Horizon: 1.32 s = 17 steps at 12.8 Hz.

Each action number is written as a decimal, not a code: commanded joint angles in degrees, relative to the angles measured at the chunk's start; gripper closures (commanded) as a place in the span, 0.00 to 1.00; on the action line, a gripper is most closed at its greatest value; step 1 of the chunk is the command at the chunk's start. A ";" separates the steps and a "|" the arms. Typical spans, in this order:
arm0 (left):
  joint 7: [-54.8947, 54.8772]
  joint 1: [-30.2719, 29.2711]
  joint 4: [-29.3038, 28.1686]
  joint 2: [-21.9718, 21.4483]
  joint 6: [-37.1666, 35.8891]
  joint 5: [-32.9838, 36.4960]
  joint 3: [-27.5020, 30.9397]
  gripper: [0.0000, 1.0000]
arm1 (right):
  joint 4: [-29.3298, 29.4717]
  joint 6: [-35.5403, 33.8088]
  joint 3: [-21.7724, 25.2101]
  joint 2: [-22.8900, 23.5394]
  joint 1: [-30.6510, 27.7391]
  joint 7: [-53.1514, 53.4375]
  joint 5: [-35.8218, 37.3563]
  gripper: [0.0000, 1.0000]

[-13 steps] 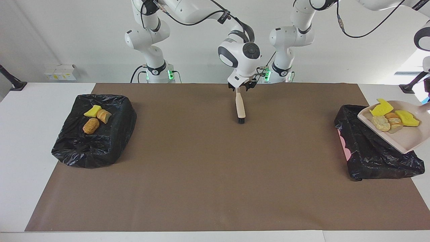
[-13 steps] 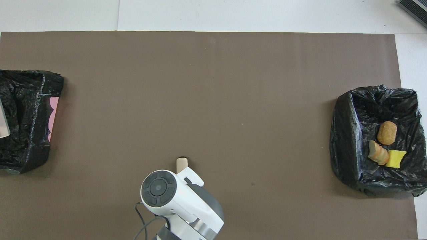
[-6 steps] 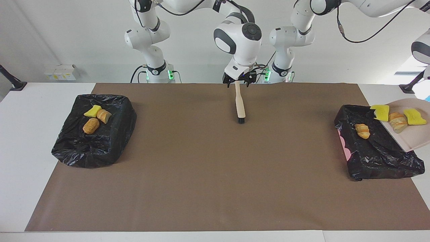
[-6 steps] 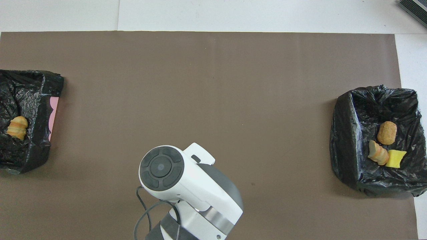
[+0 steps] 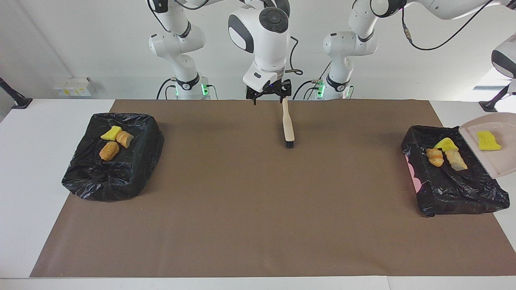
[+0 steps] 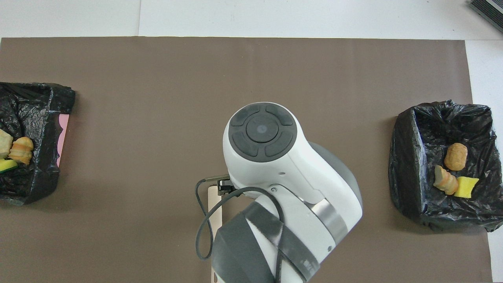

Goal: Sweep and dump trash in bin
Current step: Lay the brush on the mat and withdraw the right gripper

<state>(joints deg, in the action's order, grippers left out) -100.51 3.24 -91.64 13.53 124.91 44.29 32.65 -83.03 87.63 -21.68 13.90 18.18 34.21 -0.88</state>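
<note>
A robotics lab, not a home. Two white arms (image 5: pixel 177 44) stand bolted at the edge of a white table (image 5: pixel 36 161) under brown paper (image 5: pixel 258 201), against bare white walls.

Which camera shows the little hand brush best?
The facing view: the brush lies whole on the brown mat, handle toward the robots. In the overhead view the right arm covers most of it; only part of the handle shows.

The right pincer (image 5: pixel 268 92) hangs wide open under its bent wrist, while the left arm reaches out sideways.
</note>
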 commanded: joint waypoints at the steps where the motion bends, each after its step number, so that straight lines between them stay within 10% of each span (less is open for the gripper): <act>1: 4.52 1.42 0.33 -1.13 -4.57 4.74 -0.92 1.00 | 1.99 -2.11 -0.56 -1.06 -5.94 -9.47 1.40 0.00; 12: 14.97 1.33 -3.44 -9.91 -13.19 16.18 -10.06 1.00 | 2.08 -6.07 -0.30 -5.82 -23.62 -26.29 4.04 0.00; 17: 22.54 1.33 -6.62 -12.03 -19.70 -8.38 -13.66 1.00 | 2.17 -5.45 14.80 -6.26 -17.57 -31.47 3.60 0.00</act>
<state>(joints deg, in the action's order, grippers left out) -81.23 4.24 -96.24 3.60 107.06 42.98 19.55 -80.68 82.16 -11.34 8.48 -0.99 5.63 2.25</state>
